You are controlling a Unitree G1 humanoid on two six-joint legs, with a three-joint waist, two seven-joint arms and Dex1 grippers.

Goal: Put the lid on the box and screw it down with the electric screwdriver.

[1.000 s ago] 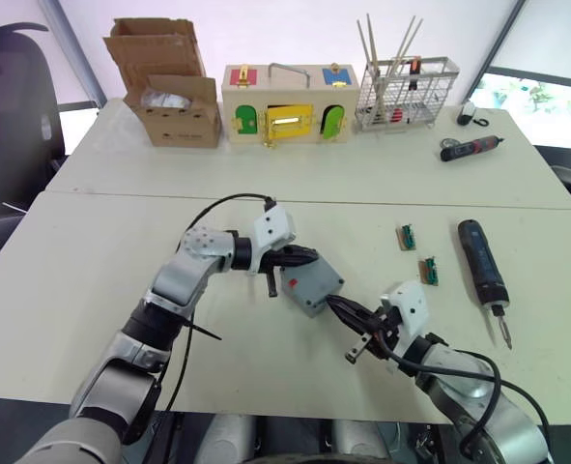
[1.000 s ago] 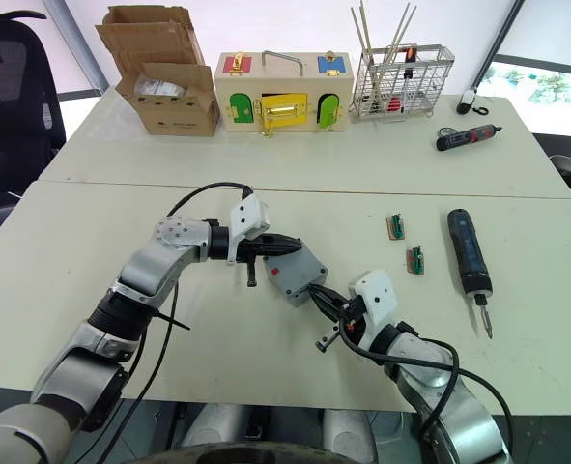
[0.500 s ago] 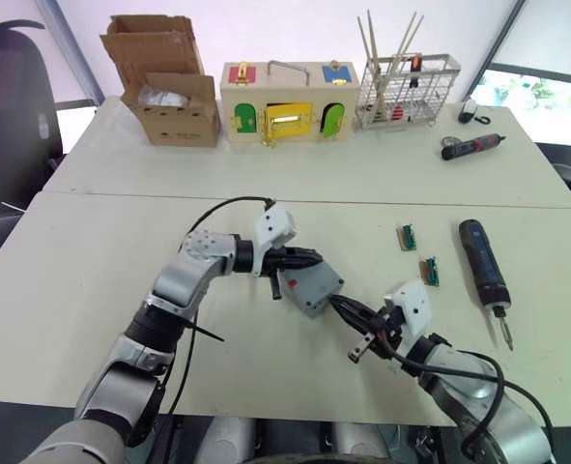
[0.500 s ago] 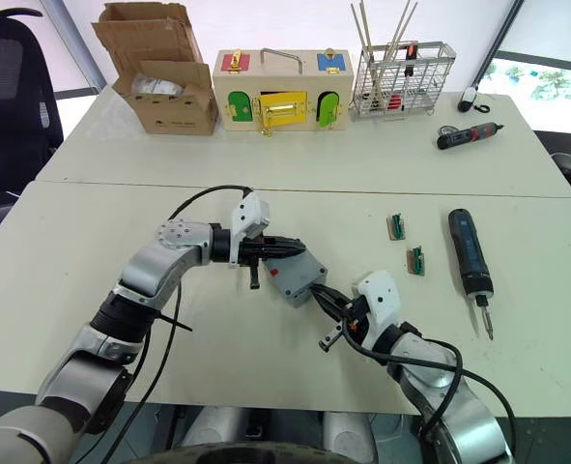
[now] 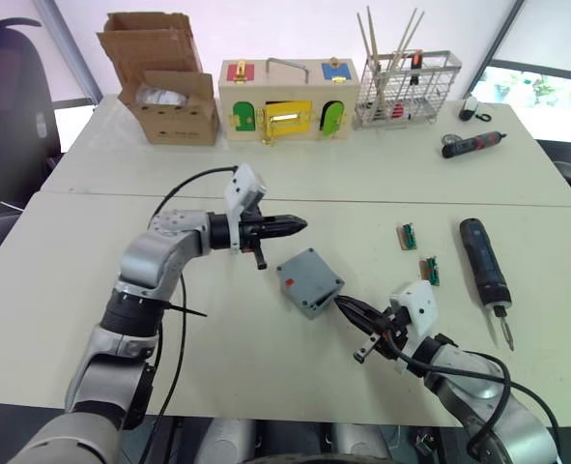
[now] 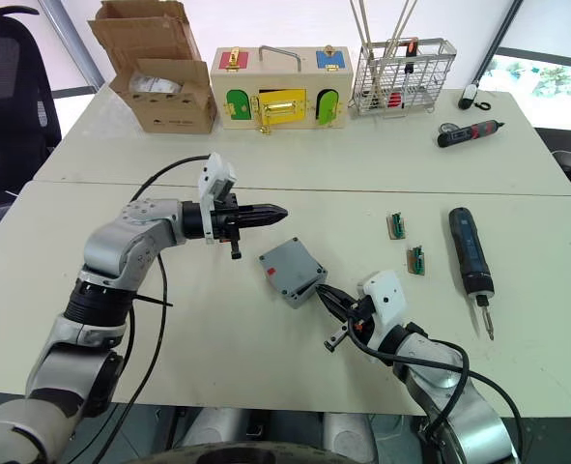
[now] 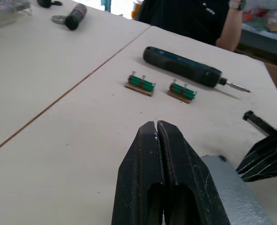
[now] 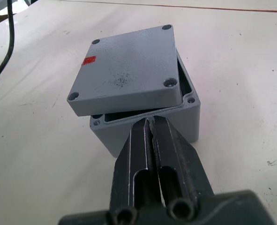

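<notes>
lid (image 8: 126,68) sits on the box (image 8: 183,117) but skewed: rotated and shifted off the outline, one box corner and its screw hole exposed, a gap showing along the near edge. not seated.

right gripper (image 5: 353,311) fingers pressed together, empty, tips just beside the box's near wall, low over the table (image 5: 92,290). left gripper (image 5: 290,226) also closed on nothing, hanging above the table near the box on its far-left side, clear of the lid.

box is mid-table between the two grippers. electric screwdriver (image 5: 484,269) lies flat well off to the right, bit pointing toward the robot, untouched. two small green terminal boards (image 5: 417,253) lie between it and the box. smaller black-and-red screwdriver (image 5: 471,147) further back.

risks, my read:
- a nudge from the right tips on the wall slides the whole box, since nothing braces it.
- pushing the lid from one side alone likely spins it further or tips it off the rim.
- driving screws before holes line up means cross-threading or a jammed lid.
- reaching for the driver could sweep the boards.
</notes>
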